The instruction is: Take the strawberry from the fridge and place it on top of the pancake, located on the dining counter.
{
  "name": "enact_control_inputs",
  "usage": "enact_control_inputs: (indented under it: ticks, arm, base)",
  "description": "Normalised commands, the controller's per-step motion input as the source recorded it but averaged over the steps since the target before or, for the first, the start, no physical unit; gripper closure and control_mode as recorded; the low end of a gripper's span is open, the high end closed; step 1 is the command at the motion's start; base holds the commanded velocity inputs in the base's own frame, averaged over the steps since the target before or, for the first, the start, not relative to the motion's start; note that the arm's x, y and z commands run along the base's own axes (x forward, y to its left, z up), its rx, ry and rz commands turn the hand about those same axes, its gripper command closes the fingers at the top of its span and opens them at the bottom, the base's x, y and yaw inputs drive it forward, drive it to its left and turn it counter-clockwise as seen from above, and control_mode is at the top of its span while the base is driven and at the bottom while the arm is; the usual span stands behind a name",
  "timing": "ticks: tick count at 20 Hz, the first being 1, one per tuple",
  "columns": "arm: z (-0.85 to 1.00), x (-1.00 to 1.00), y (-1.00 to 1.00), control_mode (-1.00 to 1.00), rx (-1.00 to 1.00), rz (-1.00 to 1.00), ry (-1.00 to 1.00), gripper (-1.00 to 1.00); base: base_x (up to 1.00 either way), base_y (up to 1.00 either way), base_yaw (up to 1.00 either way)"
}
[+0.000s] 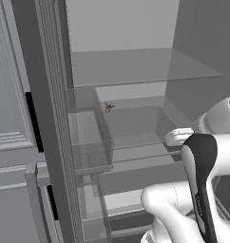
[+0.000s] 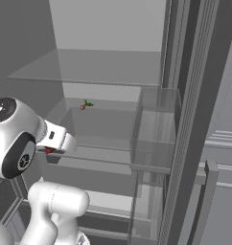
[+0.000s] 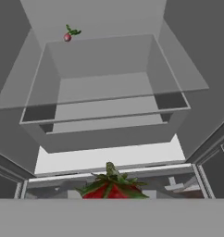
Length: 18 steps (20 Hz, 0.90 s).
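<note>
Hand view is showing the tiny red strawberry with green leafy top sitting clamped in the closed claw before the open dark-grey fridge's pale glass shelves; seemingly the pick is done, while carrying it to the pancake is remaining.

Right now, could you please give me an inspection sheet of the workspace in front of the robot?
Surface: fridge open, glass shelf inside.
Job's things: strawberry at the hand, in front of the fridge.
Clutter: small red item with green stem at the back of a lower shelf; clear door bin.
Grippers: hand shut on the strawberry.
Cables: nothing seen.
Surroundings: panelled cabinet beside the fridge.
</note>
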Motion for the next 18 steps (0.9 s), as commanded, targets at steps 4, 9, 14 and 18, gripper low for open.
enact_control_inputs:
  ticks: [4, 9, 14, 18]
  arm:
    - [0.11, -0.05, 0.00, -1.00, 0.00, 0.06, 0.00, 1.00]
    - [0.00, 0.00, 0.00, -1.00, 0.00, 0.00, 0.00, 1.00]
    - [0.00, 0.00, 0.00, -1.00, 0.00, 0.00, 0.00, 1.00]
    - [0.00, -0.15, 0.00, -1.00, 0.00, 0.00, 0.00, 1.00]
  base:
    - [0.00, 0.00, 0.00]
    - [0.00, 0.00, 0.00]
    - [0.00, 0.00, 0.00]
    - [0.00, 0.00, 0.00]
